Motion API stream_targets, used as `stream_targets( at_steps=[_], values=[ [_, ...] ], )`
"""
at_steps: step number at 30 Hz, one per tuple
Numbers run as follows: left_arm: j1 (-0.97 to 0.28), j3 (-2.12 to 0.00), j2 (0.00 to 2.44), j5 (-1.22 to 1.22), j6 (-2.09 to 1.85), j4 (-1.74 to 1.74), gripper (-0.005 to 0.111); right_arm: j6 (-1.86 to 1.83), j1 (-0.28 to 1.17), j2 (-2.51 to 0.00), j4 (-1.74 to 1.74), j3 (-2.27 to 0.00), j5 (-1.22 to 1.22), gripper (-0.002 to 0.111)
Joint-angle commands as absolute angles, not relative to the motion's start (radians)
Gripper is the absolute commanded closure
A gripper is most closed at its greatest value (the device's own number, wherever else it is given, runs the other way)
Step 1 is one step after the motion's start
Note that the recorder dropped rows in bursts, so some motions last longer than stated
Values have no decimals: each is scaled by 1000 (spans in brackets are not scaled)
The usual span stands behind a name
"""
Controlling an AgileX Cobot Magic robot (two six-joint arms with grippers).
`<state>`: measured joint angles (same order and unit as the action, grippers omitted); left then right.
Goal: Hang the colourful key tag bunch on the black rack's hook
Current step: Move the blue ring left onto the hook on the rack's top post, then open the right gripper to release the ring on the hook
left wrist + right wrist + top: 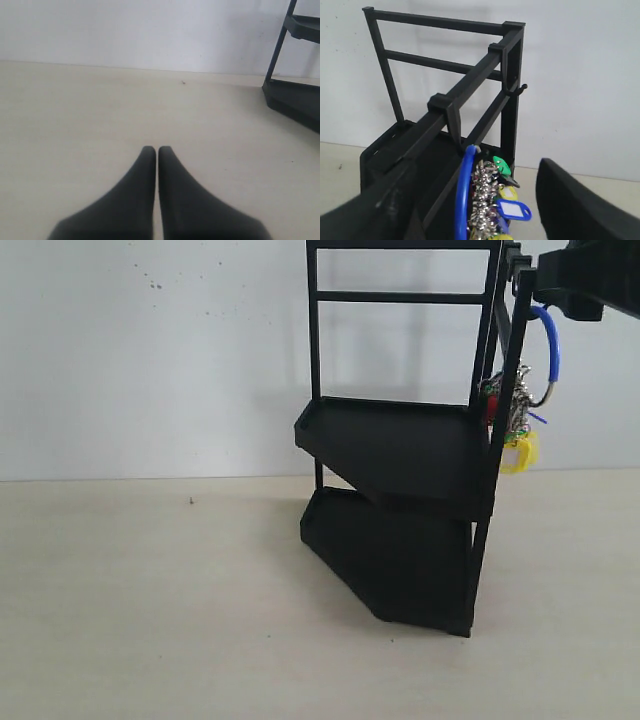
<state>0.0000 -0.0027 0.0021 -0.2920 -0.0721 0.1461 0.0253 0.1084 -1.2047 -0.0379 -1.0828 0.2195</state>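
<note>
Right hand [477,167]: spread wide, flanking key bunch [485,190].
Left hand [157,150]: closed, empty.
Key bunch: long axis upright, ring [460,195] up, tags [512,209] down, beside rack [400,450].

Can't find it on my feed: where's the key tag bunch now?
Exterior view, right side: the colourful key tag bunch hangs beside the black rack's right upright, level with its upper tray, below the right gripper.

Rack [400,455]: black. Bunch [487,200]: blue-sleeved ring [462,190], silver links, tags [512,210] red, green, yellow and blue. Counter [150,590]: plain pale beige. Wall [150,350]: white. Left pincer [157,149]: black.
</note>
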Motion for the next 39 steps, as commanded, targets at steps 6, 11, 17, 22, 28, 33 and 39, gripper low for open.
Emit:
stream_targets(
  at_steps=[6, 11, 17, 22, 28, 33, 39],
  values=[
    [-1, 0, 0, -284, -75, 141, 102, 73, 110, -1196, -39, -1090, 209, 61],
    [-1, 0, 0, -284, -75, 141, 102, 87, 110, -1168, -39, -1090, 225, 61],
    [-1, 0, 0, -284, -75, 141, 102, 101, 108, -1113, -37, -1077, 283, 61],
    [-1, 0, 0, -284, -75, 141, 102, 175, 108, -1036, -37, -1001, 310, 61],
    [-1, 0, 0, -284, -75, 141, 102, 222, 108, -896, -37, -914, 402, 61],
    [-1, 0, 0, -284, -75, 141, 102, 234, 108, -756, -37, -848, 497, 71],
    [-1, 0, 0, -284, -75, 141, 102, 227, 108, -628, -35, -795, 591, 108]
  ],
)
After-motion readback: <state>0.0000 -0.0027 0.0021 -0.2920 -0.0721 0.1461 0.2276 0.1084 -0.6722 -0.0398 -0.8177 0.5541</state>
